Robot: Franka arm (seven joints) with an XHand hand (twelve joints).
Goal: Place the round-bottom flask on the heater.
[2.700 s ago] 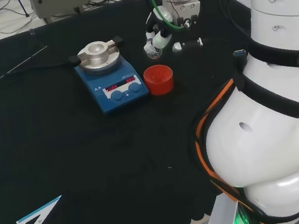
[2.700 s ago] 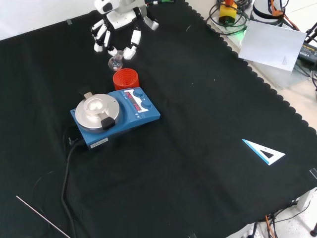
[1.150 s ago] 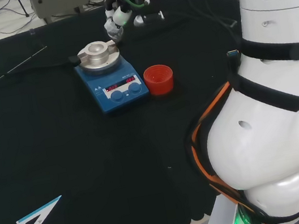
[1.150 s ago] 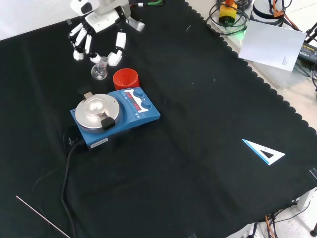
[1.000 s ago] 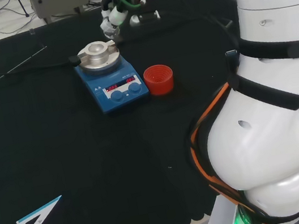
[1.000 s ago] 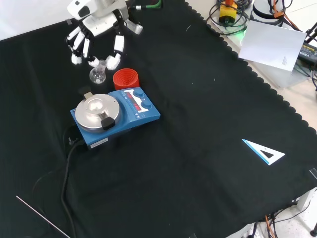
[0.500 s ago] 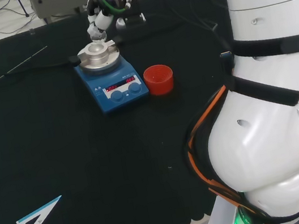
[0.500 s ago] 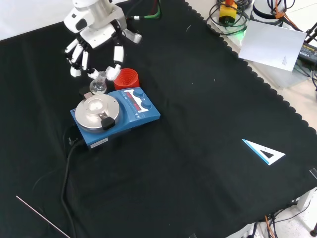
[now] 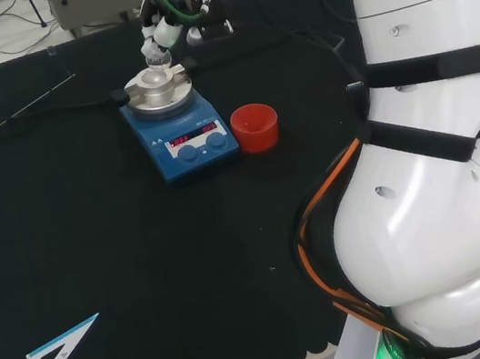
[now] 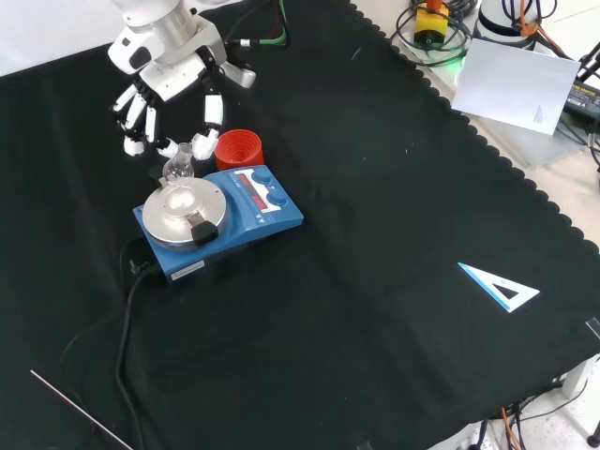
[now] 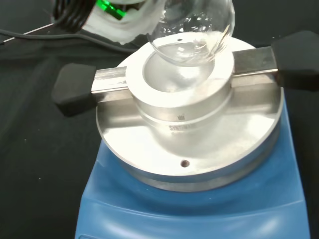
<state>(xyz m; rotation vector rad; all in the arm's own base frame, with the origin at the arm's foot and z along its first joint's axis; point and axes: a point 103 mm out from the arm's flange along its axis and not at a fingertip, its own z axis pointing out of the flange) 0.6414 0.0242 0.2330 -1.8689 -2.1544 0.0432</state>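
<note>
While pinched at its neck by the hand (image 10: pixel 164 70), the round-bottom flask (image 10: pixel 178 170) hangs just over the heater's metal bowl.

In the wrist view the clear bulb (image 11: pixel 192 30) sits above the round recess of the steel block (image 11: pixel 182 107), and whether glass touches metal cannot be told. The other fingers (image 10: pixel 131 117) hang spread and relaxed. The blue heater (image 10: pixel 217 217) has two black handles and lit red displays on its front panel. A red ribbed ring stand (image 10: pixel 238 148) stands just beside it, farther off in the front view. A black cable (image 10: pixel 127 323) trails from the heater, and a set square (image 10: pixel 499 286) lies well apart.
</note>
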